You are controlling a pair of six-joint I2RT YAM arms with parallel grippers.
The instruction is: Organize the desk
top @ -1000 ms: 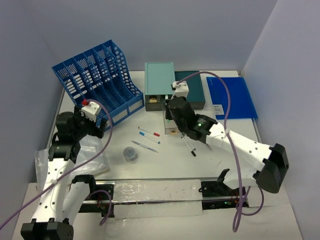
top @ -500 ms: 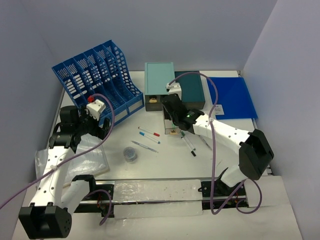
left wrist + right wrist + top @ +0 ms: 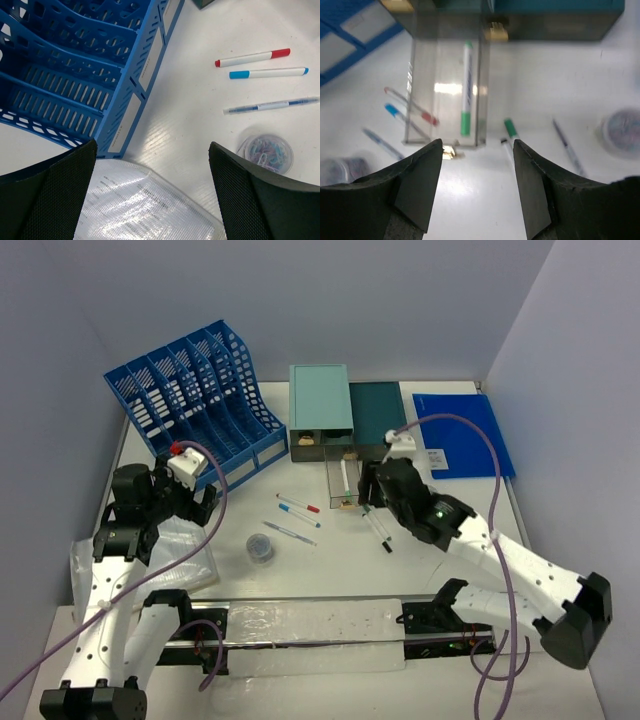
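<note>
The white desk point(image 3: 330, 570) holds scattered pens. My right gripper point(image 3: 368, 490) point(image 3: 477, 150) is open and empty, hovering just in front of a clear drawer point(image 3: 344, 483) point(image 3: 445, 90) pulled out of the teal boxes. A green-capped marker point(image 3: 467, 90) lies inside that drawer. Another green marker point(image 3: 376, 528) point(image 3: 510, 129) lies on the desk to its right. My left gripper point(image 3: 205, 502) point(image 3: 152, 150) is wide open and empty above the corner of a clear plastic sleeve point(image 3: 140, 210) point(image 3: 180, 550), beside the blue file rack point(image 3: 195, 400) point(image 3: 75, 65).
A red pen point(image 3: 298, 503) point(image 3: 252, 57), a blue pen point(image 3: 300, 515) point(image 3: 268, 73) and a thin pen point(image 3: 289, 532) point(image 3: 270, 106) lie mid-desk. A tub of paper clips point(image 3: 261, 548) point(image 3: 265, 151) sits nearer. Light teal box point(image 3: 320, 410), dark teal box point(image 3: 378, 415) and blue folder point(image 3: 462, 435) are at the back.
My right gripper has opened and pulled back toward the near side from over the clear drawer, where a green marker now lies. My left arm shifted only slightly.
</note>
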